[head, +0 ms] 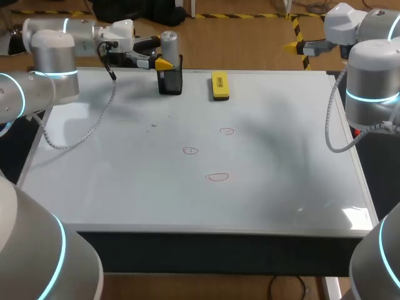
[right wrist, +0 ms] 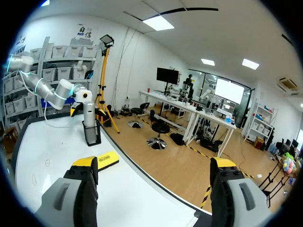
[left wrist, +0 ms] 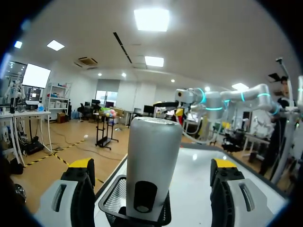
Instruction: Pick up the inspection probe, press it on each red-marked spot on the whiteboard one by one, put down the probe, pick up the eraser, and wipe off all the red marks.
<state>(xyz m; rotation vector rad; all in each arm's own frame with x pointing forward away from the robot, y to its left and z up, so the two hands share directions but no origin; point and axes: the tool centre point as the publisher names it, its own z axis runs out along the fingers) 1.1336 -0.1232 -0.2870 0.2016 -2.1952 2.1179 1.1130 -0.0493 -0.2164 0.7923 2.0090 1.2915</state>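
Note:
The silver inspection probe (head: 169, 45) stands upright in a black mesh holder (head: 170, 81) at the whiteboard's far edge. My left gripper (head: 164, 55) is level with the probe and open. In the left wrist view the probe (left wrist: 152, 161) stands between the yellow-tipped fingers (left wrist: 80, 187), with a gap on both sides. Just right of the holder lies the yellow eraser (head: 219, 85). Three red marks (head: 217, 177) are drawn near the whiteboard's (head: 125, 187) middle. My right gripper (head: 295, 45) hangs open and empty beyond the far right corner; its wrist view shows the eraser (right wrist: 106, 160) and probe (right wrist: 88, 118) ahead.
The left arm's grey cable (head: 94, 122) loops low over the whiteboard's left part. My right arm (head: 372, 81) stands upright at the table's right edge.

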